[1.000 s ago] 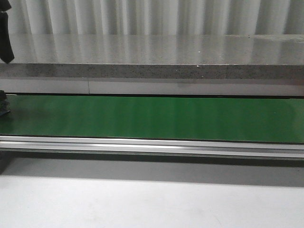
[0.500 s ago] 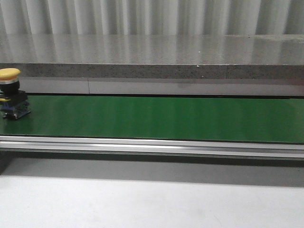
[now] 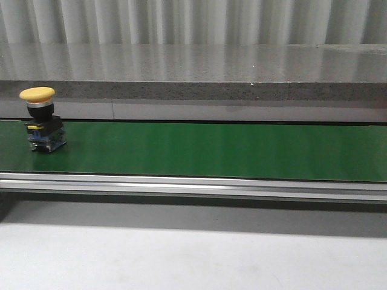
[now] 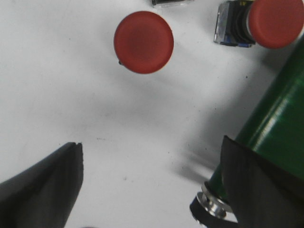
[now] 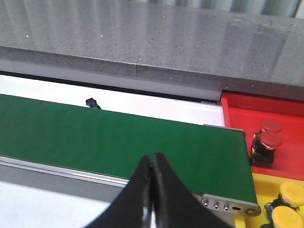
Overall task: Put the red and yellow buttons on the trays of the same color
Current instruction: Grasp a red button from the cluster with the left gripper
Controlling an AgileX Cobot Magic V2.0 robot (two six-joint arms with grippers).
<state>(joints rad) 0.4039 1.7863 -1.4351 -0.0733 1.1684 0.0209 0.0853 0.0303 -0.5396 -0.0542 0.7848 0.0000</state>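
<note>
Green belt (image 3: 211,150) carries a yellow button (image 3: 42,121); only the right wrist view shows trays.

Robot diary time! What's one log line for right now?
yellow button: upright on green belt, left end | left gripper: open above two red buttons | right gripper: shut, empty, above belt

No words, numbers, brand names or signs can be read in any of the views. The red button (image 4: 259,23) at the top right of the left wrist view has a small yellow strip at the top edge of its body with dark marks on it, but they are too blurred and cut off to make out. The yellow button (image 3: 41,119) on the green belt (image 3: 230,151) has a yellow band on its body, also unreadable.
</note>
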